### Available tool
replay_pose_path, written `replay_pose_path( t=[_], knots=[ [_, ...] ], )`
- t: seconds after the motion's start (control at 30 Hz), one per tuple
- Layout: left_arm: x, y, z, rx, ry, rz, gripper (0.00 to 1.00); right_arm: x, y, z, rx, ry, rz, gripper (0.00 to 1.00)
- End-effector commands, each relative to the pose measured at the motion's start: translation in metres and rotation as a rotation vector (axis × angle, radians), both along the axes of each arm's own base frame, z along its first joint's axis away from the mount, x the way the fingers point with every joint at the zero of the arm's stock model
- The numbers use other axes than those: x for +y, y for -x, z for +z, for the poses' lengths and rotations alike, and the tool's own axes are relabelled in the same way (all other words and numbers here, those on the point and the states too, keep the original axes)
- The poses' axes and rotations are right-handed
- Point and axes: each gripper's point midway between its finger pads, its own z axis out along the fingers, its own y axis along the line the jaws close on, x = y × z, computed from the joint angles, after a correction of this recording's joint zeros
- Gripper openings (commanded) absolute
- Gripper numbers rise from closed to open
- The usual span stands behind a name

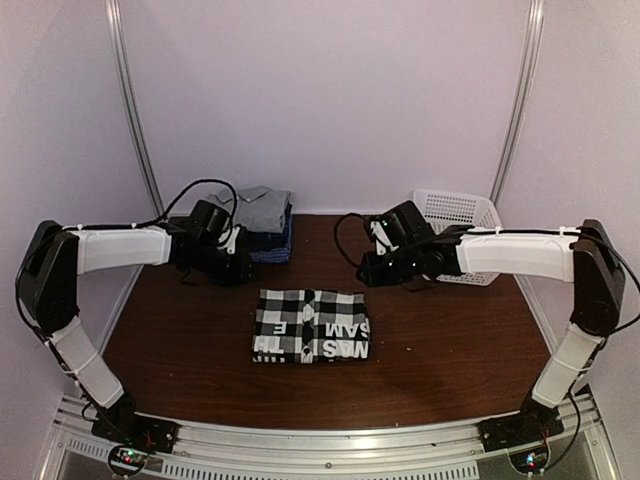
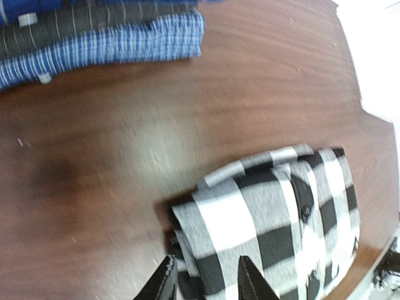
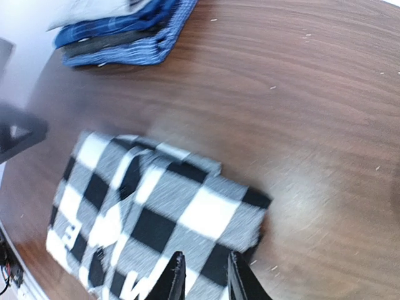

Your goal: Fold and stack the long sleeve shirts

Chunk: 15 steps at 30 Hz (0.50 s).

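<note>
Folded checked shirt [image 1: 310,325] on the table [image 1: 450,345], not yet stacked.
It lay as a tidy rectangle in the table's middle, well apart from the stack [image 1: 262,228] of folded shirts in the back-left corner, where it probably belonged next. The left gripper [image 2: 203,282] and right gripper [image 3: 203,278] hovered near its two back corners, fingers slightly apart and holding nothing, likely placed so for a two-sided pickup that would keep the folds flat.

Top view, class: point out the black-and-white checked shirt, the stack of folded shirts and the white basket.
black-and-white checked shirt [image 1: 310,325], top view, middle of its folded front.
stack of folded shirts [image 1: 262,210], top view, grey shirt on top.
white basket [image 1: 458,205], top view, lattice wall.
</note>
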Motion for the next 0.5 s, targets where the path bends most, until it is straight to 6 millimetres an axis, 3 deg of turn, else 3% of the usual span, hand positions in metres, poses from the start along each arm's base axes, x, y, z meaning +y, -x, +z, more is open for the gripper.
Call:
replay_pose_path(
  t=[0.0,0.23,0.47],
  knots=[
    [-0.014,0.038,-0.001,0.061,0.165,-0.038,0.37,0.015,0.037,0.013,-0.021,-0.054,0.032,0.26],
    [-0.009,0.073,-0.002,0.086,0.222,-0.051,0.42,0.029,0.079,0.000,0.017,-0.109,0.067,0.26],
    [-0.001,0.093,-0.021,0.108,0.214,-0.070,0.51,0.028,0.094,-0.032,0.071,-0.102,0.061,0.26]
  ],
)
